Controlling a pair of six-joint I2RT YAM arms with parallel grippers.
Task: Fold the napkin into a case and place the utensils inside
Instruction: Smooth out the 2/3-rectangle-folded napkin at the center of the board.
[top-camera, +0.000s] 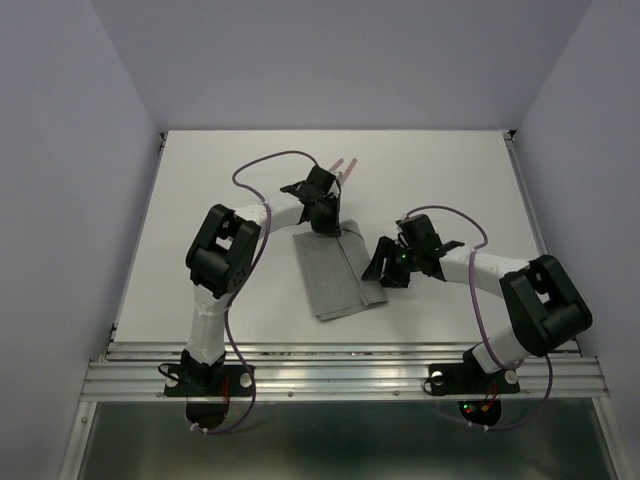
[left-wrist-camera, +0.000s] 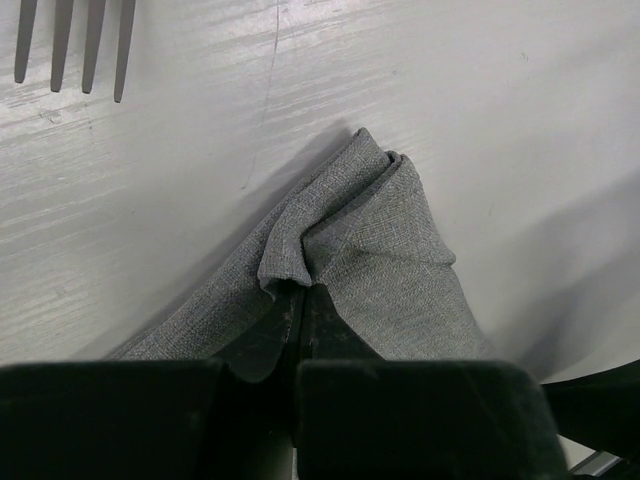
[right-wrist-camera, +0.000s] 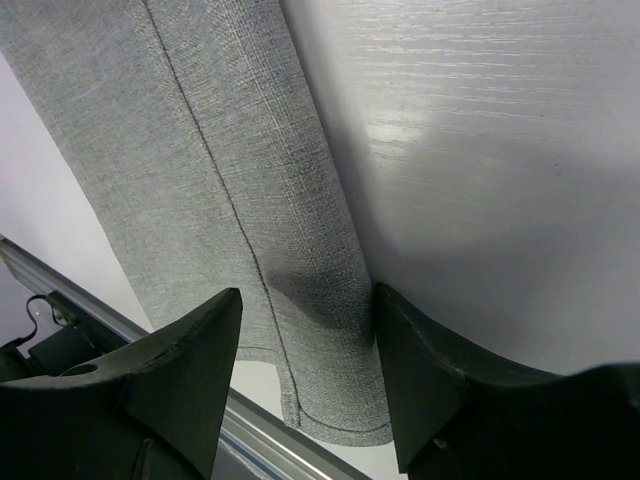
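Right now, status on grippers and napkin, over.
Left gripper shut on napkin, far corner. Right gripper open, astride its right edge. Utensils beyond the napkin, not inside. Nothing blocking.

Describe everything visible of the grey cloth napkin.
The grey cloth napkin is thin, matte, woven, with a stitched hem line. It lies broad and roughly rectangular on the white table, its right side folded over in a narrow flap. Its far corner is bunched, pinched by the shut left gripper; the open right gripper straddles its right edge.

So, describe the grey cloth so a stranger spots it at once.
On the white table, look between the two black arms. The napkin is the broad folded grey rectangle, a corner pinched by the left gripper; the utensils beyond are slim, pink-handled.
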